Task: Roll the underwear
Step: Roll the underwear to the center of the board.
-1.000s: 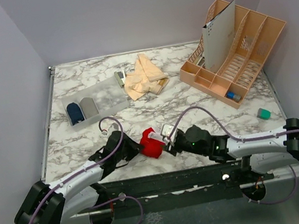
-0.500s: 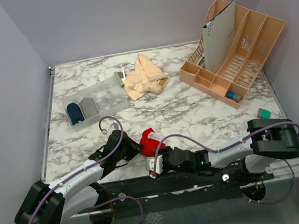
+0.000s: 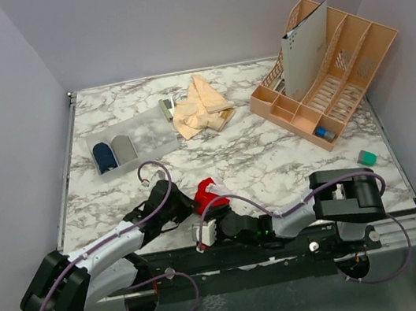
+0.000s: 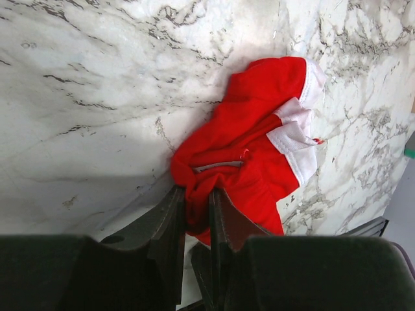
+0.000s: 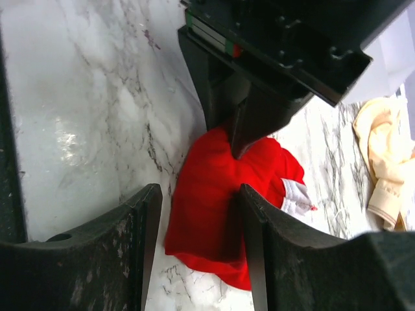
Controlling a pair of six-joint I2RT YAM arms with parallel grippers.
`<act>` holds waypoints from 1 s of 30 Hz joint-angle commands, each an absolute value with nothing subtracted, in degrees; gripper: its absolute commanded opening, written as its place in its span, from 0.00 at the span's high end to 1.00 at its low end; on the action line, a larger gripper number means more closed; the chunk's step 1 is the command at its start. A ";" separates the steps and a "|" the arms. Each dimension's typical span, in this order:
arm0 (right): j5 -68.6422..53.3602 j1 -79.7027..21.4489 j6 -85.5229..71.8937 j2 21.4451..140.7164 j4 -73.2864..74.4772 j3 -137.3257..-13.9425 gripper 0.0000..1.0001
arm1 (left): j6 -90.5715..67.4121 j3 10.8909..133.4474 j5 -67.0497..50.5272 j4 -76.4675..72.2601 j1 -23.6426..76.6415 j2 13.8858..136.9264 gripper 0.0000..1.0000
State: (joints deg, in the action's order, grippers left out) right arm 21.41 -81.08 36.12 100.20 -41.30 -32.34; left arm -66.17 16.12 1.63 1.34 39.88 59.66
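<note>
The red underwear (image 3: pixel 207 193) with white trim lies crumpled near the table's front edge. My left gripper (image 3: pixel 187 207) is shut on a fold at the near edge of the red underwear (image 4: pixel 253 146), with cloth pinched between its fingertips (image 4: pixel 198 192). My right gripper (image 3: pixel 203 233) is open at the front edge. Its fingers stand either side of the near end of the red underwear (image 5: pixel 217 214) without closing on it. The left gripper's finger (image 5: pixel 249 126) presses the cloth from above in the right wrist view. Peach-beige underwear (image 3: pixel 201 106) lies heaped at the back.
A clear bin (image 3: pixel 148 133) at the back left holds a dark blue roll (image 3: pixel 104 155) and a grey roll (image 3: pixel 123 147). A peach desk organizer (image 3: pixel 338 74) stands at the back right. A teal block (image 3: pixel 366 157) lies near the right edge.
My right arm has folded back and swung left, and its gripper has moved from the right of the red underwear to the front edge. The left gripper has kept its hold.
</note>
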 commanded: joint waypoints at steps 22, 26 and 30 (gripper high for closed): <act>24.63 -80.13 17.28 103.94 -32.98 -30.39 0.93 | -62.23 16.22 5.81 14.80 40.08 56.22 0.73; 17.12 -77.62 13.47 100.19 -33.31 -29.40 0.97 | -62.90 15.59 6.70 14.75 40.08 53.69 0.41; 15.97 -77.26 13.18 100.15 -33.24 -30.02 0.97 | -63.47 13.93 5.49 10.67 40.08 52.54 0.26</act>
